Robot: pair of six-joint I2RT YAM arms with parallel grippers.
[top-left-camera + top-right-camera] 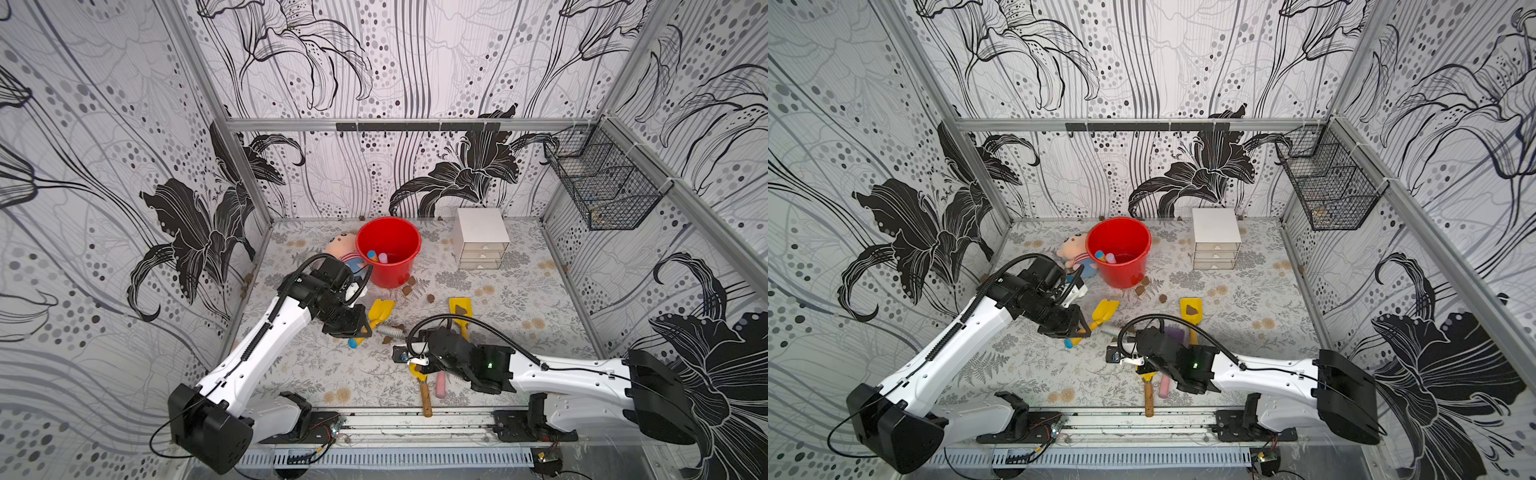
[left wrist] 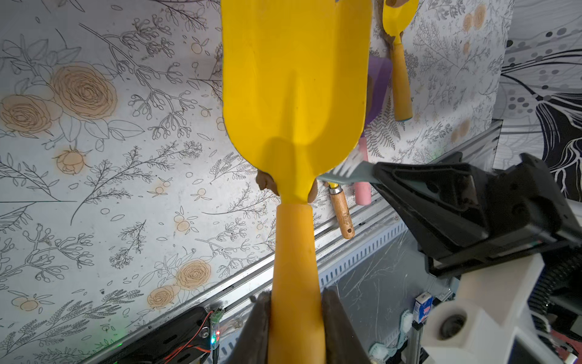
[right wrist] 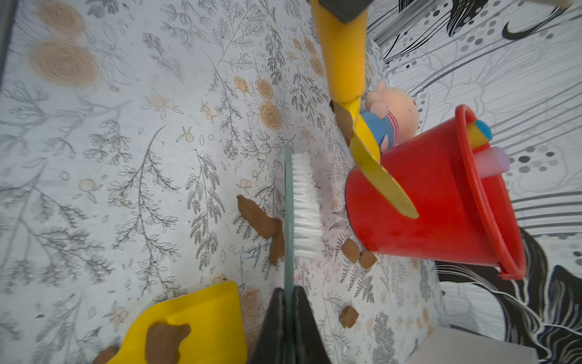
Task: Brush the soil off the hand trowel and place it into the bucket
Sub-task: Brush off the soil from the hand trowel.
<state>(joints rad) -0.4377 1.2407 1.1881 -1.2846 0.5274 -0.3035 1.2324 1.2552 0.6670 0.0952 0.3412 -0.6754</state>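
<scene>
Brushing is judged nearly complete, placement outstanding. The hand trowel (image 2: 296, 78) shows a clean upper blade face, with one brown clump at its neck (stuck on or lying behind, cannot tell). It hangs clear of the table (image 1: 316, 361) just short of the bucket (image 1: 390, 274), not in it, and loose soil (image 3: 259, 217) lies by the bucket's base. The left claw (image 2: 296, 302) is clamped on the trowel's orange handle. The right claw (image 3: 288, 299) is pinched together on the handle of the brush (image 3: 304, 201), with the bristles just beside the blade's shoulder; contact is unconfirmed.
</scene>
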